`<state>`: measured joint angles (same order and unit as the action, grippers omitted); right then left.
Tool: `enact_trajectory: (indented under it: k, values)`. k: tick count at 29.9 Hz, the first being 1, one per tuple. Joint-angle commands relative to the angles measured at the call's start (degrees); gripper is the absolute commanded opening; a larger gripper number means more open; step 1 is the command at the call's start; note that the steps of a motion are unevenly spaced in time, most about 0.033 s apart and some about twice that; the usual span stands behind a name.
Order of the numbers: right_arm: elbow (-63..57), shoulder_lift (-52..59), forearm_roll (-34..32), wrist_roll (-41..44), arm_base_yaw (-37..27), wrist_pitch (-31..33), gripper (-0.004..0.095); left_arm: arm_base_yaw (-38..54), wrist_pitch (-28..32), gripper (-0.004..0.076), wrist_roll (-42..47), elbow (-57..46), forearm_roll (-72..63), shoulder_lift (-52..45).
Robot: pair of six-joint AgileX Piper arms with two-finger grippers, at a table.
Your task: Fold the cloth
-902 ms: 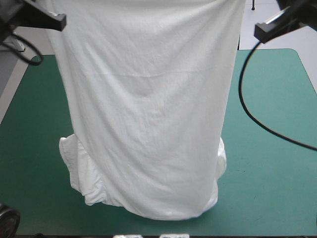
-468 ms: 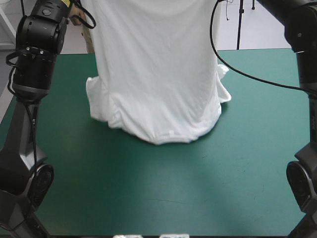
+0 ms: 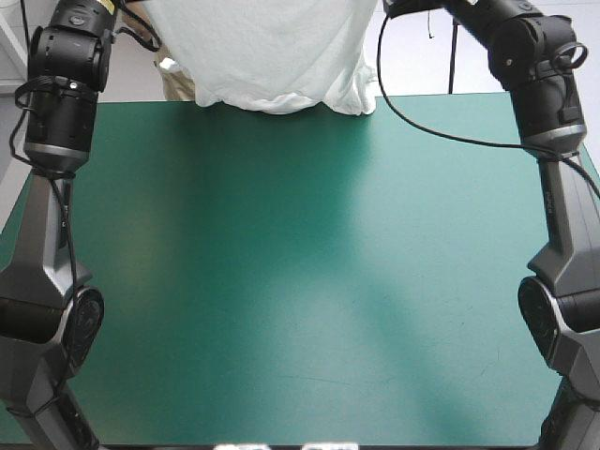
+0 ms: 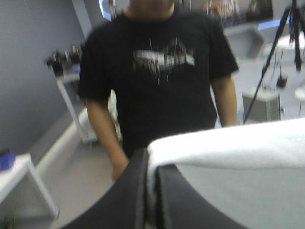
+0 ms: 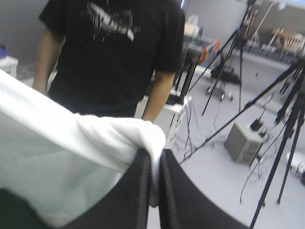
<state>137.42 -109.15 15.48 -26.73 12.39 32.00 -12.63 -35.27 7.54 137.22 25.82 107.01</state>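
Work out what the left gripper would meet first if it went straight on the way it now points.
The left gripper, shut on the T-shirt, points level past the far edge of the table: nothing on it lies ahead; depth beyond is unclear.

The white T-shirt (image 3: 272,47) is seen lifted high above the far edge of the table (image 3: 300,281), hung as a wrinkled sheet; its lower end is bunched in soft folds level with that edge
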Motion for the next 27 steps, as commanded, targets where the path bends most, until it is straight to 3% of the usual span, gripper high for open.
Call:
enact_trajectory:
  k: [1,3,6,14,19,27]
  values:
    - [-3.1,1.6,-0.1,0.0,-0.7,0.3,-0.0017,0.1,-10.0,-0.0009,0.9,1.3,-0.9,0.9]
    - [-6.9,1.4,-0.1,1.4,-1.2,1.8,-0.0017,0.1,-17.2,-0.0009,1.1,1.3,-1.0,3.4]
    - [-12.4,1.4,0.4,3.8,-2.5,3.8,-0.0017,0.1,-20.6,-0.0009,0.8,-1.0,-3.9,5.7]
    - [-26.1,2.9,8.2,2.9,-7.5,15.0,-0.0017,0.1,-20.3,-0.0009,-4.1,-19.4,-12.8,2.1]
    - [-35.4,7.3,7.9,2.7,-7.8,20.0,-0.0017,0.1,-19.5,-0.0009,-6.4,-34.6,-13.6,-5.2]
    - [-56.3,17.8,7.9,2.8,-7.7,19.3,-0.0015,0.1,-15.8,-0.0009,-7.5,-60.2,-14.9,-20.6]
